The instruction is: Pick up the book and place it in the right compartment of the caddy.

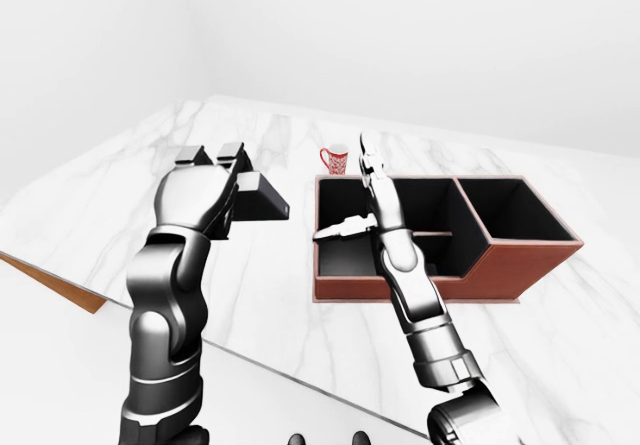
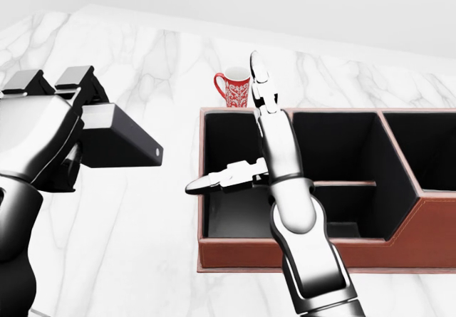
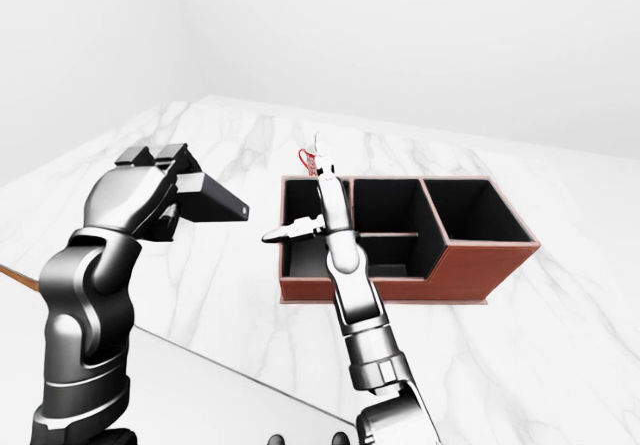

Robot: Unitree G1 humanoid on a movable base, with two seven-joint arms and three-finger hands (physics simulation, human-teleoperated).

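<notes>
1. My left hand is clenched round the book, a dark slab held above the marble table at the left of the head view, well apart from the caddy.
2. The book juts from the fingers toward the caddy, tilted with its far corner lower.
3. My right hand is released, fingers spread: one finger points up toward the top of the view, and another sticks out sideways to the left past the caddy's left wall.
4. That hand hangs over the caddy's left compartment; I hold nothing in it.
5. The caddy is brown with a black inside, and its right compartment shows nothing in it.
6. A red patterned mug stands on the table just beyond the caddy's top edge in the head view, partly behind my raised finger.
</notes>
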